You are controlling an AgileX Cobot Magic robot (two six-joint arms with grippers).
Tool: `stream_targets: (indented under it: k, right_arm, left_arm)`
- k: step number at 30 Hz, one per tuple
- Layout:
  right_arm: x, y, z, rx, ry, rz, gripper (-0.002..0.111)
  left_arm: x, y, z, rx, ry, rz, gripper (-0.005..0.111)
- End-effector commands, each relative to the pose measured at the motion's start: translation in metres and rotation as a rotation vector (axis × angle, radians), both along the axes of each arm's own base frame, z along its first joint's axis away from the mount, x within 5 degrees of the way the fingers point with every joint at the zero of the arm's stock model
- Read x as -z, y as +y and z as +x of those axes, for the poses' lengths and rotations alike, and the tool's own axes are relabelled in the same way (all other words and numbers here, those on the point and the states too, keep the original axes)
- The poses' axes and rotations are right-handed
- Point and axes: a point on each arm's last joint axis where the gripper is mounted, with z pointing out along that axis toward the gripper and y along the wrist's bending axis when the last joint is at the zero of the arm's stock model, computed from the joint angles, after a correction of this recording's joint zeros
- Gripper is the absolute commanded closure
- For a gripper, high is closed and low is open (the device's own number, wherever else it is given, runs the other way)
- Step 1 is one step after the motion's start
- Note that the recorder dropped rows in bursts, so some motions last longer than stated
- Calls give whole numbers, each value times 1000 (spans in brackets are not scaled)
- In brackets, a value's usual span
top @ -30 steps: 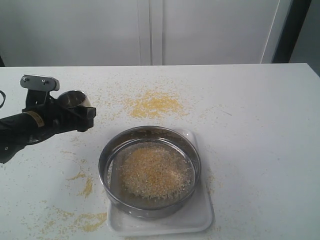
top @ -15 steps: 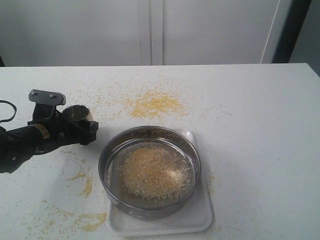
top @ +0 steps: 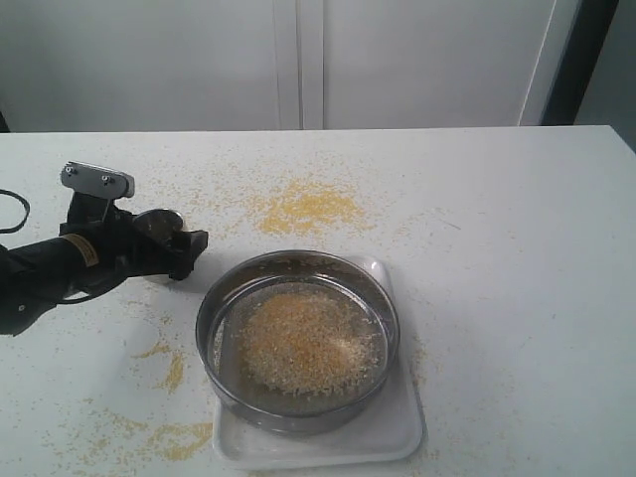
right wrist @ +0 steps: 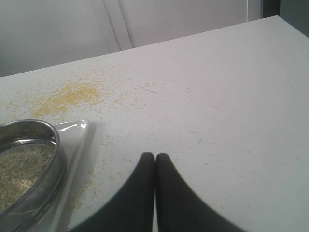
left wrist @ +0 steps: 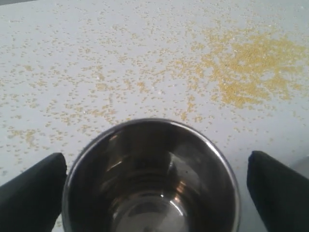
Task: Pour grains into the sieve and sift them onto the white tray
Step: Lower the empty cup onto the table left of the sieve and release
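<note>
Your left gripper (left wrist: 155, 162) is on the left side of the table (top: 517, 248), left and a little far of the sieve (top: 298, 260). Its two black fingers (left wrist: 34, 191) are spread wide, one on each side of a small steel cup (left wrist: 149, 179). In the left wrist view a strip of table shows between the cup's rim and one finger, while the other finger is just beside the rim, so the cup is released, not squeezed. The cup has its mouth up and its inside looks empty and shiny.

The sieve sits on the white tray (top: 328, 442), in the near middle of the table. Its round rim covers most of the tray, and only the near edge and the far right corner stay bare. The grains (top: 303, 343) lie in a loose heap on the mesh, inside the rim.

More yellow spilled grains (top: 303, 209) are on the table, far from the sieve, with thinner patches near and to the left.

Your right gripper (right wrist: 155, 157) has its fingers (right wrist: 140, 193) clenched together on nothing. It is over bare table, right of the tray.
</note>
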Motion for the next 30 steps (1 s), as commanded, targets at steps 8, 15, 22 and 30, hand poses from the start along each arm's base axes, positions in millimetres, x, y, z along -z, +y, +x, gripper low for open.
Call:
stream_targets:
  k: [8, 15, 22, 30]
  right_arm:
    - [1, 0, 0, -4, -8, 1, 108]
    - [1, 0, 0, -4, -8, 1, 108]
    - [1, 0, 0, -4, -8, 1, 108]
    - [1, 0, 0, -4, -8, 1, 108]
  left_arm:
    - [-60, 12, -18, -46, 38, 93, 4]
    - [-97, 26, -42, -92, 91, 172, 16]
    - [-119, 46, -74, -142, 214, 354, 107]
    - [-114, 65, -113, -267, 589, 425, 106]
